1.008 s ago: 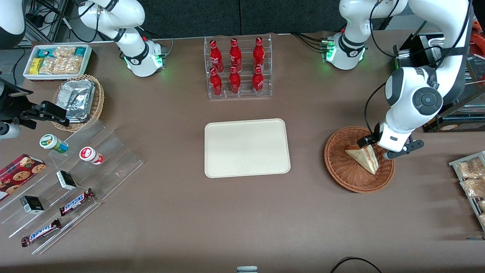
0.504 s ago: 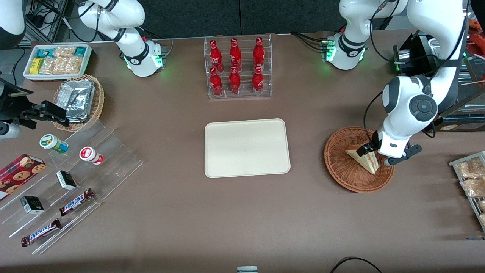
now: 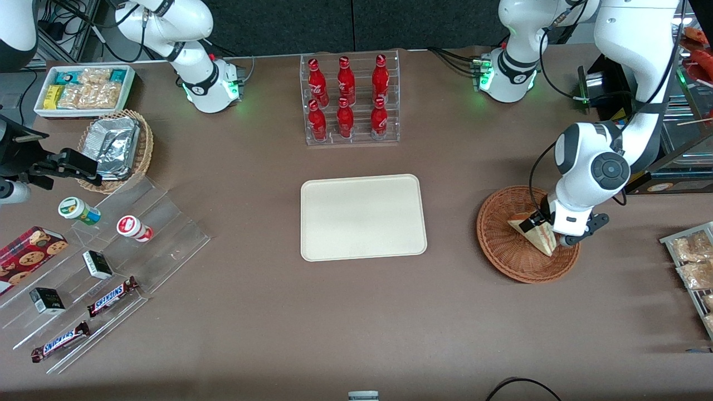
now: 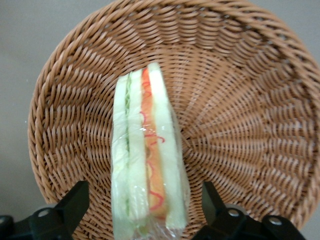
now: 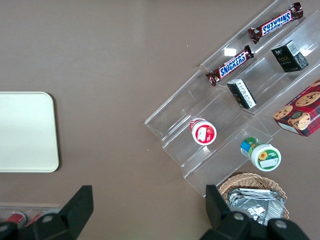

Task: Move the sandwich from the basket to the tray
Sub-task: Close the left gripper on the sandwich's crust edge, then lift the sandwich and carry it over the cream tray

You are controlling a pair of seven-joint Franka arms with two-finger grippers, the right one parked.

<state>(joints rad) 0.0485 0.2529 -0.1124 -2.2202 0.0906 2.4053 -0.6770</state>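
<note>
Gripper point(image 4: 145, 215) low over the basket point(image 3: 501, 250), fingers apart and straddling the sandwich point(image 4: 147, 160), whose long axis runs straight between them

sandwich point(image 4: 148, 160) base cut off

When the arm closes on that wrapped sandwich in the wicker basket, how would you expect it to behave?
The sandwich looks soft: pale bread layers would probably squash under firm pressure. Its clear film wrap looks glossy, so it may slip. It stands on edge in the basket, so it might tip. The tool straddles it, open, fingers apart from it.
</note>
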